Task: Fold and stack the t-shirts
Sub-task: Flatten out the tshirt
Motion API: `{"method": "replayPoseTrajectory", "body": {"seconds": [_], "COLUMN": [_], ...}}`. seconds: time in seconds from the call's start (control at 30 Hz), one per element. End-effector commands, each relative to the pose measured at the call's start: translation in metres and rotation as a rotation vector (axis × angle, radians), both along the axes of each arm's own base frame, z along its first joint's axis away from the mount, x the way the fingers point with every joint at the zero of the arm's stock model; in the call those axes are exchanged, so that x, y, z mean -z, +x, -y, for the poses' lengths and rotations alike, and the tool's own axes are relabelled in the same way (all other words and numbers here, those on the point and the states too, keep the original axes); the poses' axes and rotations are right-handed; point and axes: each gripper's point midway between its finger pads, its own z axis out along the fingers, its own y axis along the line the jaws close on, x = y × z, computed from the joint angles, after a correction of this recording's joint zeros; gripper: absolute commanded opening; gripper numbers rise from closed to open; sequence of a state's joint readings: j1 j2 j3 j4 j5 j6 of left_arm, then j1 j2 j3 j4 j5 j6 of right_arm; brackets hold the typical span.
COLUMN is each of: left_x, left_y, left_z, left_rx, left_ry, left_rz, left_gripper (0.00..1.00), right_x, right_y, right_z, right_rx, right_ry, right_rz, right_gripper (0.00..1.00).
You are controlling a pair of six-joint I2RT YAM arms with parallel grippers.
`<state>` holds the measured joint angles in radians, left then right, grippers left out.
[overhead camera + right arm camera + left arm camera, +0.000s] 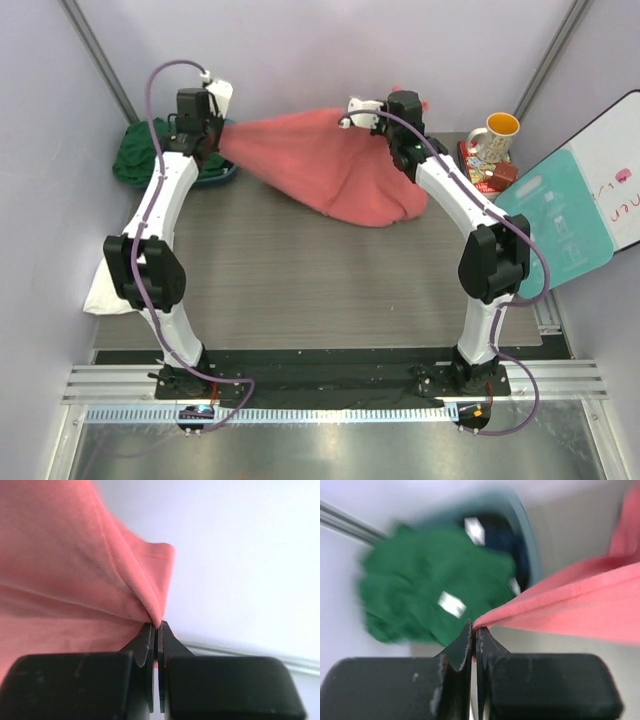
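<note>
While the coral-red t-shirt (330, 165) hangs stretched over the far half of the bench (300, 270), the arms would do well to hold its edge taut and level when laying it flat. The left pincer (474, 630) and the right pincer (156, 625) each pinch its cloth, tips pressed together. The dark green t-shirt (140, 155) lies bunched at the far left.

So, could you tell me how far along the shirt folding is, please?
Done: the white shirt, folded at the table edge. In hand: the coral-red shirt, pinched between left tool and right tool. Remaining: the green shirt bunched in the tub.
</note>
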<state>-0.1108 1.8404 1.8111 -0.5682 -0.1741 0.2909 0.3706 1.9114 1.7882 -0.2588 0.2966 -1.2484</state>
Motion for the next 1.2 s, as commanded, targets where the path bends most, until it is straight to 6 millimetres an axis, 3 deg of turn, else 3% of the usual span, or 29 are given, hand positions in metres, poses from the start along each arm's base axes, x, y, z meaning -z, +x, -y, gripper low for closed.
{"method": "replayPoseTrajectory", "body": {"seconds": [0.0, 0.07, 0.1, 0.13, 0.17, 0.2, 0.23, 0.27, 0.3, 0.33, 0.37, 0.43, 0.47, 0.5, 0.53, 0.57, 0.63, 0.67, 0.73, 0.77, 0.83, 0.9, 1.0, 1.03, 1.13, 1.17], "left_x": [-0.176, -0.197, -0.184, -0.206, -0.176, -0.173, -0.181, -0.149, -0.145, -0.144, -0.156, -0.178, -0.201, -0.212, -0.224, -0.249, -0.269, -0.289, -0.308, -0.324, -0.334, -0.337, -0.308, -0.297, -0.276, -0.276], "left_y": [0.011, 0.002, -0.001, -0.02, -0.022, -0.032, -0.051, -0.059, -0.066, -0.073, -0.085, -0.095, -0.102, -0.106, -0.109, -0.117, -0.126, -0.134, -0.141, -0.148, -0.145, -0.139, -0.105, -0.087, -0.058, -0.052], "left_z": [-0.028, -0.022, -0.02, -0.019, -0.009, -0.003, 0.0, 0.011, 0.012, 0.012, 0.011, 0.009, 0.008, 0.008, 0.01, 0.012, 0.019, 0.019, 0.024, 0.023, 0.022, 0.018, 0.016, 0.017, 0.021, 0.022], "left_rx": [-0.155, -0.117, -0.101, -0.074, -0.01, 0.044, 0.088, 0.165, 0.193, 0.204, 0.205, 0.206, 0.208, 0.214, 0.229, 0.245, 0.289, 0.304, 0.332, 0.334, 0.336, 0.329, 0.344, 0.35, 0.396, 0.407], "left_ry": [-0.022, -0.034, -0.035, -0.042, -0.042, -0.017, -0.006, 0.0, 0.035, 0.045, 0.053, 0.074, 0.085, 0.093, 0.101, 0.106, 0.115, 0.134, 0.144, 0.173, 0.207, 0.29, 0.399, 0.413, 0.465, 0.48], "left_rz": [0.57, 0.632, 0.607, 0.667, 0.616, 0.615, 0.64, 0.573, 0.565, 0.567, 0.605, 0.66, 0.71, 0.732, 0.758, 0.808, 0.844, 0.885, 0.926, 0.962, 0.988, 1.004, 0.922, 0.9, 0.859, 0.869], "left_gripper": [0.0, 0.0, 0.0, 0.0, 0.0, 0.0, 0.0, 0.0, 0.0, 0.0, 0.0, 0.0, 0.0, 0.0, 0.0, 0.0, 0.0, 0.0, 0.0, 0.0, 0.0, 0.0, 0.0, 0.0, 0.0, 0.0], "right_x": [-0.176, -0.184, -0.201, -0.207, -0.194, -0.19, -0.202, -0.172, -0.17, -0.182, -0.181, -0.199, -0.217, -0.226, -0.25, -0.259, -0.289, -0.292, -0.318, -0.322, -0.331, -0.325, -0.306, -0.29, -0.265, -0.268], "right_y": [-0.001, -0.009, -0.025, -0.035, -0.039, -0.045, -0.064, -0.063, -0.07, -0.084, -0.089, -0.102, -0.11, -0.113, -0.123, -0.129, -0.146, -0.148, -0.166, -0.167, -0.167, -0.157, -0.135, -0.118, -0.083, -0.078], "right_z": [0.03, 0.034, 0.04, 0.042, 0.042, 0.043, 0.048, 0.046, 0.048, 0.053, 0.057, 0.062, 0.068, 0.07, 0.075, 0.079, 0.082, 0.08, 0.085, 0.086, 0.091, 0.09, 0.093, 0.099, 0.106, 0.114], "right_rx": [0.129, 0.135, 0.139, 0.134, 0.128, 0.124, 0.114, 0.099, 0.095, 0.091, 0.095, 0.102, 0.116, 0.124, 0.134, 0.142, 0.13, 0.108, 0.103, 0.108, 0.134, 0.133, 0.113, 0.127, 0.151, 0.173], "right_ry": [0.057, 0.101, 0.141, 0.169, 0.188, 0.193, 0.211, 0.188, 0.212, 0.222, 0.21, 0.193, 0.198, 0.2, 0.222, 0.224, 0.242, 0.233, 0.235, 0.226, 0.223, 0.191, 0.143, 0.121, 0.109, 0.108], "right_rz": [0.688, 0.709, 0.742, 0.756, 0.74, 0.729, 0.737, 0.637, 0.624, 0.651, 0.66, 0.707, 0.73, 0.735, 0.778, 0.783, 0.812, 0.798, 0.844, 0.848, 0.871, 0.858, 0.845, 0.815, 0.771, 0.798], "right_gripper": [0.01, 0.01, 0.01, 0.01, 0.01, 0.01, 0.01, 0.01, 0.01, 0.01, 0.01, 0.01, 0.02, 0.01, 0.01, 0.01, 0.01, 0.01, 0.01, 0.01, 0.01, 0.01, 0.01, 0.01, 0.01, 0.01]}}
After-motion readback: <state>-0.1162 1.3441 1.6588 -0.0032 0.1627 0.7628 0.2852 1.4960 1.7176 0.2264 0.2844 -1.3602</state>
